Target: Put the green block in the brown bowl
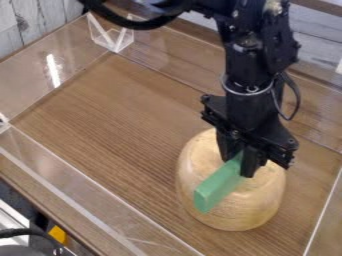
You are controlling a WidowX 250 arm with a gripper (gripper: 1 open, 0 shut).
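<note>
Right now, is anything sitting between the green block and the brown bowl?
Nothing visible. The claw is shut on the upper end of the green block, which slants down directly over the brown bowl. I cannot tell whether its lower end touches the bowl.

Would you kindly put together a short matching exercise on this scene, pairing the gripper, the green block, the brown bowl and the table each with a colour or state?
Column one:
1. gripper
2. green block
3. brown bowl
4. table

Column two:
a. light tan, speckled, rounded
b. black, shut on one end of the bar
c. dark wood grain, flat
d. bright green, tilted, lower end over the bowl

Pairs: 1-b, 2-d, 3-a, 4-c
</note>
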